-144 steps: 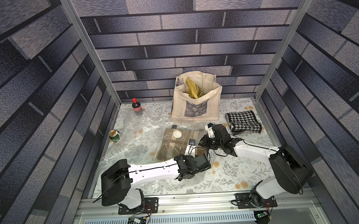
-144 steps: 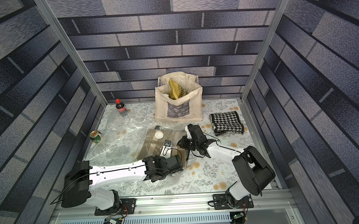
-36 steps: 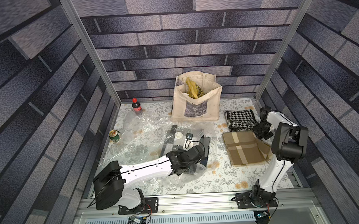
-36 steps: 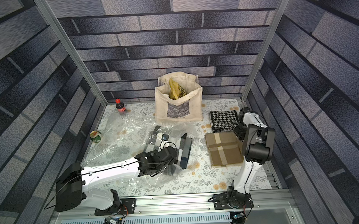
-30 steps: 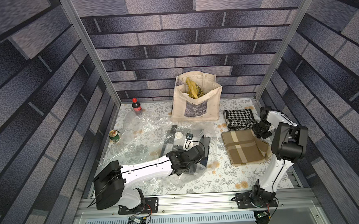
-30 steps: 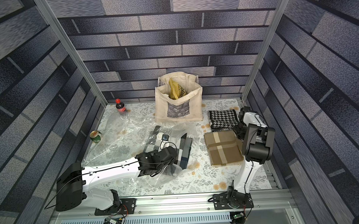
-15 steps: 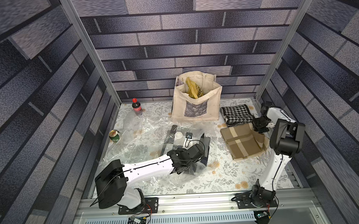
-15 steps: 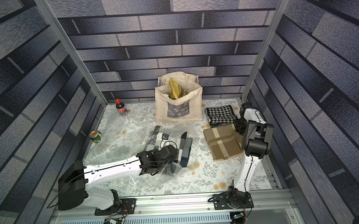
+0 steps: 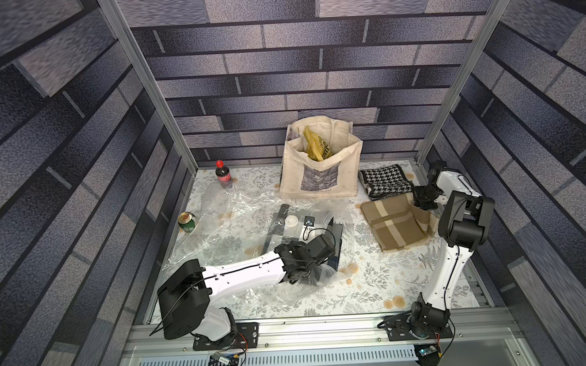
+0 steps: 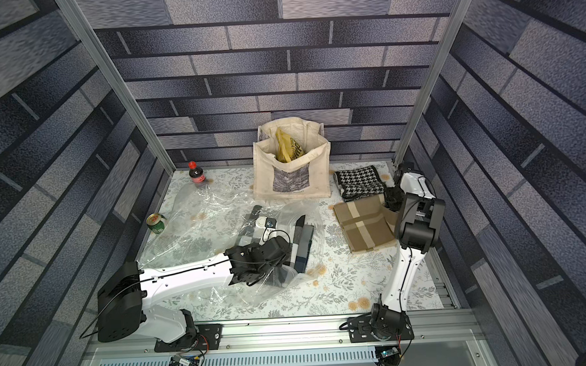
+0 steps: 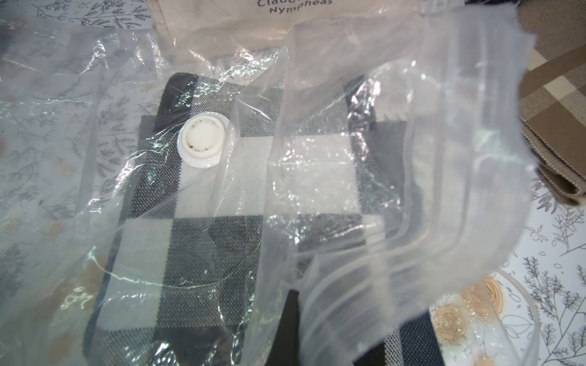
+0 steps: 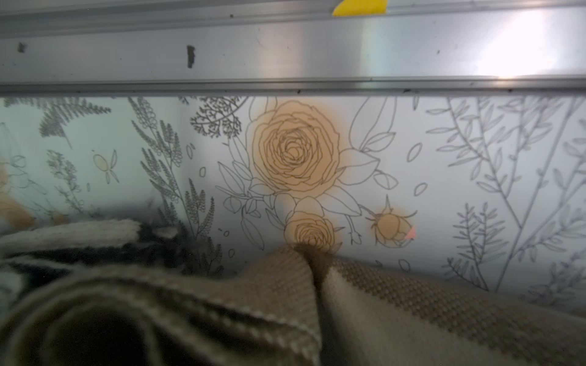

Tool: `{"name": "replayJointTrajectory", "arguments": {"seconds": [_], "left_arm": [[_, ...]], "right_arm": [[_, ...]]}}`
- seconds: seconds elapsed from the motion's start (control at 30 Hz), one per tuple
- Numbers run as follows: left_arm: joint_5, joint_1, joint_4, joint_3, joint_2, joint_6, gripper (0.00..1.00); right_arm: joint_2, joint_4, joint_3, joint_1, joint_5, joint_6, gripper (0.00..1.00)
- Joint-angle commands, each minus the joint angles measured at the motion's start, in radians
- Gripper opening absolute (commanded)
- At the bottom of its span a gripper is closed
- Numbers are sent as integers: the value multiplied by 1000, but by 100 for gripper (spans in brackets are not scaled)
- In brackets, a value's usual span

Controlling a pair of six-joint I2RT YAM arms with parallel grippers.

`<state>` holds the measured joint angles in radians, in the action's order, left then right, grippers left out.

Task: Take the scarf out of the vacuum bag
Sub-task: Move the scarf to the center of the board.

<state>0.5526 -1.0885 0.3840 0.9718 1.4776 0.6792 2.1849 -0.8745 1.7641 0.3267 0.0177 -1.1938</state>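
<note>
- The cream tote bag (image 9: 322, 175) by the back wall carries print; the left wrist view reads "Nympheas" on its lower edge (image 11: 299, 8), and a yellow printed plastic bag (image 9: 315, 147) pokes from its top.
- The vacuum bag (image 9: 239, 223) lies crumpled mid-table; the left wrist view shows its white valve cap (image 11: 204, 142) and a black-and-white checked scarf (image 11: 222, 228) inside.
- The left gripper (image 9: 314, 269) is clamped tight on the vacuum bag's open end.
- The right gripper (image 9: 425, 202), closed, pinches an edge of the tan striped scarf (image 9: 393, 225), which lies outside the bag beside the houndstooth scarf (image 9: 385, 181).
- The right wrist view shows tan folds (image 12: 380, 304) near the metal rail (image 12: 285, 50).
- A cola bottle (image 9: 223, 175) and green can (image 9: 188, 222) stand at the left.
</note>
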Motion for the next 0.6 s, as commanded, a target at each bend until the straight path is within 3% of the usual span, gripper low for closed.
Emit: {"name": "replayJointTrajectory", "arguments": {"seconds": [0.0,0.23,0.27,0.37,0.43,0.47,0.57], "left_arm": [[22,7,24,22,-6,-15,0],[36,-13,29,22,-12,-5,0],[38,-17,29,23,-12,-6,0],[46,-27,30,25,-16,-4,0],[46,-30,29,21,-20,-3,0],[46,-30,29,21,-20,-4,0],[49,-32,27,21,-23,-3,0]], "right_arm": [[33,-28,49,16,-2,-3,0],[87,-114,139,23,62,155,0],[102,-146,162,25,59,186,9],[91,-185,157,29,28,228,64],[64,-180,133,36,8,244,95],[51,-180,129,38,-5,259,100],[20,-189,139,38,-36,301,100]]}}
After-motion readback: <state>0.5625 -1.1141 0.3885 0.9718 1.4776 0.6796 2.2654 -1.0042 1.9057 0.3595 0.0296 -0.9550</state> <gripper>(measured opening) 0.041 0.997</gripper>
